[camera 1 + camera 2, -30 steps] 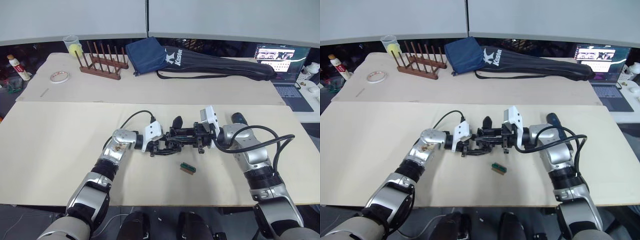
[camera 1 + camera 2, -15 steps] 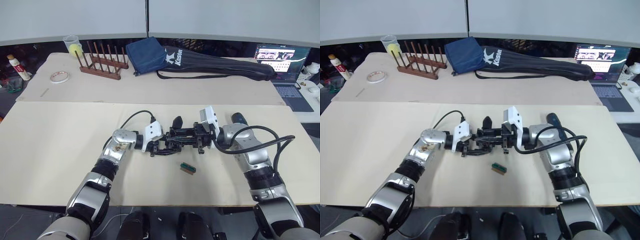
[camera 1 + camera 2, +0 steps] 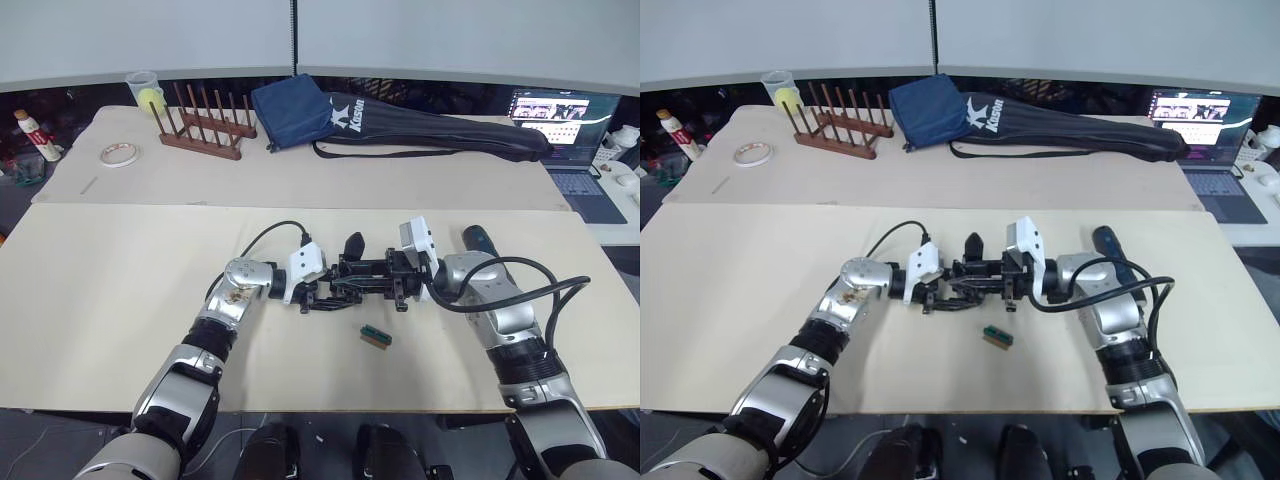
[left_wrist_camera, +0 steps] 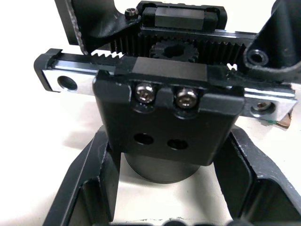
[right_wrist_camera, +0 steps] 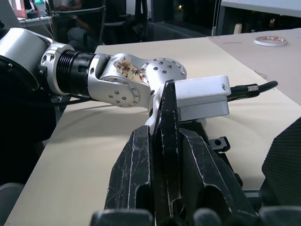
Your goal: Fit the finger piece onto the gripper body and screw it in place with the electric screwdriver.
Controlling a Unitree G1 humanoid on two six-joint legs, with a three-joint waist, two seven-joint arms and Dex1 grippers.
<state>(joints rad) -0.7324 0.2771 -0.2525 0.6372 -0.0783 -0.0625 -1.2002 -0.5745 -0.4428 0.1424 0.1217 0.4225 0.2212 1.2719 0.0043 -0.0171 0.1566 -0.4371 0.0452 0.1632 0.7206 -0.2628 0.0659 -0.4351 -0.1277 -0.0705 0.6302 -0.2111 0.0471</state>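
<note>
From the left eye view, the two arms meet at the middle of the near table (image 3: 120,300): the left gripper (image 3: 312,293) and the right gripper (image 3: 398,283) face each other with the gripper body (image 3: 362,277) between them, its pointed finger sticking up toward the far side. The electric screwdriver (image 3: 478,240) lies on the table just behind the right forearm, untouched, and a tiny green-and-red piece (image 3: 376,336) lies near the robot's side of the assembly. The right eye view gives the same layout, with a long black bag (image 3: 1080,125) and a wooden rack (image 3: 836,125) on the far table, well apart from the work. In the left wrist view, the left gripper's fingers (image 4: 84,183) stand either side of the body's round base, so it appears to be clamped on it; two screws (image 4: 164,96) already sit in the carriage block, and two holes (image 4: 157,140) below them are empty. In the right wrist view, the right gripper's fingers (image 5: 136,174) are pressed together on the finger piece (image 5: 168,141), held upright on edge. Judging from this, the piece is grasped but not yet seated, and some of the screwing is left.
</note>
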